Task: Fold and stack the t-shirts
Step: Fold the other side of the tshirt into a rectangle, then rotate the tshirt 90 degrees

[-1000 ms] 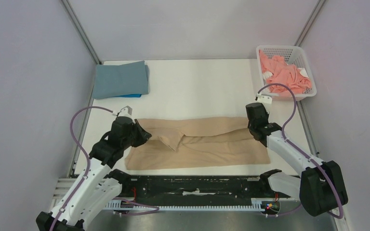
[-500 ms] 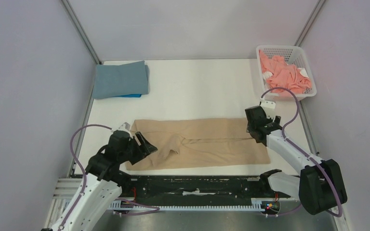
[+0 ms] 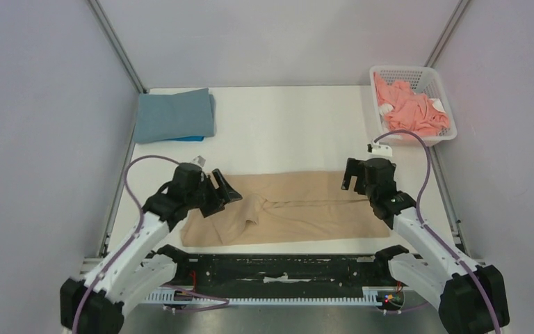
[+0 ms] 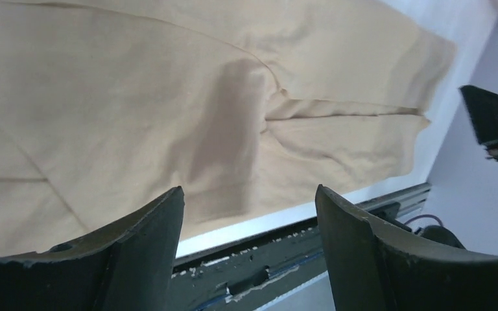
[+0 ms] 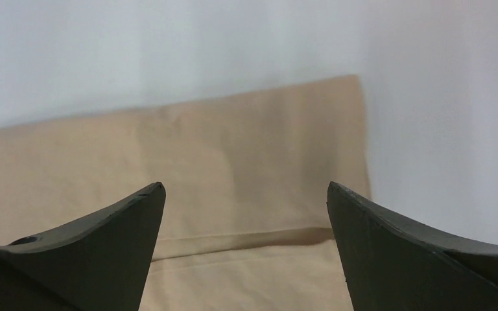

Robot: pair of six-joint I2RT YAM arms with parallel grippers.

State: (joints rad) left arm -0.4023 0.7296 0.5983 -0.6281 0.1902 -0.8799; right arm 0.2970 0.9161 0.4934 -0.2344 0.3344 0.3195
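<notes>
left gripper (image 3: pixel 227 191): fingers spread, empty, over the left end of the tan trousers (image 3: pixel 299 209).
tan trousers: flat by the near table edge, long axis running left to right, one end under each gripper.
right gripper (image 3: pixel 352 179): spread too, at the right end, seemingly just clear of the cloth.
writing: none readable.

Far right corner: white lattice basket (image 3: pixel 405 69)

Left arm (image 3: pixel 135 245): elbow bent, wrist turned inward. Left gripper (image 3: pixel 228 188): fingers spread wide, tilted down. Right arm (image 3: pixel 424 236): forearm angled inward. Right gripper (image 3: pixel 350 174): fingers spread wide, facing the left gripper.
</notes>
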